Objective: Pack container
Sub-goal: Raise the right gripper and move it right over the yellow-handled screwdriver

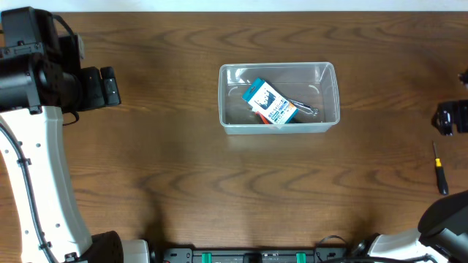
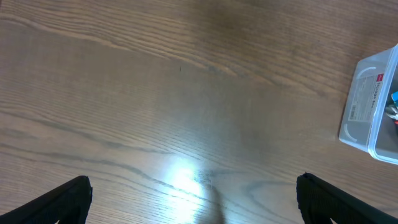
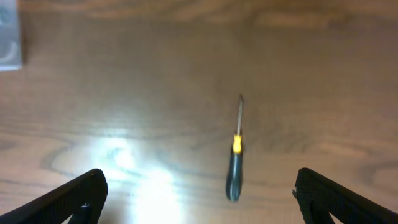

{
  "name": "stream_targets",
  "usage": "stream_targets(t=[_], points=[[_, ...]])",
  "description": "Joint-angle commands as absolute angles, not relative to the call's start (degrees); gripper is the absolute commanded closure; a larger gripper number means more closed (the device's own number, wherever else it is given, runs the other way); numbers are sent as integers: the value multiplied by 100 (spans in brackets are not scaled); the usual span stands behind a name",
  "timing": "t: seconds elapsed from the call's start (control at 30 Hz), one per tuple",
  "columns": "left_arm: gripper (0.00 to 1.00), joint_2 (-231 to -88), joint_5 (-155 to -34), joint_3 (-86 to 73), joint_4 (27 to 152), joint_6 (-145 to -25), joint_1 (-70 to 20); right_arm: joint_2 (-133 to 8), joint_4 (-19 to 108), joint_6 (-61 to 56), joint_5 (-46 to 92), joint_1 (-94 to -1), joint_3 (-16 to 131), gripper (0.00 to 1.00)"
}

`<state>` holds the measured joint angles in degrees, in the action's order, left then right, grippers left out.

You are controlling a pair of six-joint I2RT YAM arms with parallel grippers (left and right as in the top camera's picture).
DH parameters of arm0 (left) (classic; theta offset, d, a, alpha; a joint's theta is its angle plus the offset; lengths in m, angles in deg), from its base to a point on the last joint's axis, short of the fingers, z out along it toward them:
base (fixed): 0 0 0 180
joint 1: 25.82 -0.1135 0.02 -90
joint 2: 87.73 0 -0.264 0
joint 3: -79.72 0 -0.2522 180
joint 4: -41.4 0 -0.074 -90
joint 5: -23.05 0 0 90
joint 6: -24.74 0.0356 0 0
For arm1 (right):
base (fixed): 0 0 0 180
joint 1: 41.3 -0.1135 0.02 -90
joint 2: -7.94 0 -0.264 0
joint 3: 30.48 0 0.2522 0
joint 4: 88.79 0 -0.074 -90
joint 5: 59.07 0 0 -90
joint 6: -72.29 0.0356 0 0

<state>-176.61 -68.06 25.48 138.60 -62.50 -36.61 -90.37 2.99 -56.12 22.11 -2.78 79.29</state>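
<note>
The clear plastic container (image 1: 278,99) stands at the table's middle back, holding a small blue-and-white box (image 1: 268,103) and a metal tool (image 1: 306,108). Its end also shows at the right edge of the left wrist view (image 2: 371,106). A black-handled screwdriver with a yellow collar (image 1: 439,169) lies on the table at the far right; in the right wrist view (image 3: 235,163) it lies between and ahead of my open fingers. My right gripper (image 3: 199,196) is open and empty above it. My left gripper (image 2: 193,199) is open and empty over bare wood at the far left.
The left arm's white body (image 1: 36,168) runs down the left side of the table. The right arm's base (image 1: 431,234) sits at the front right corner. Cables and fittings line the front edge (image 1: 256,256).
</note>
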Motion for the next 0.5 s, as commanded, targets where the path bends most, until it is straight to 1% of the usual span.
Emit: stream_targets(t=[0.0,0.17,0.47], points=[[2,-17685,-6797,2658,13864,-6300,-3678,-8897,407,-5754,2629,10,7496,1],[2,-17685,-6797,2658,13864,-6300,-3678,-8899,824,-5743,3046,183,6602,1],[2,-17685,-6797,2658,13864,-6300,-3678,-8921,1873,-6027,3667,142,5605,1]])
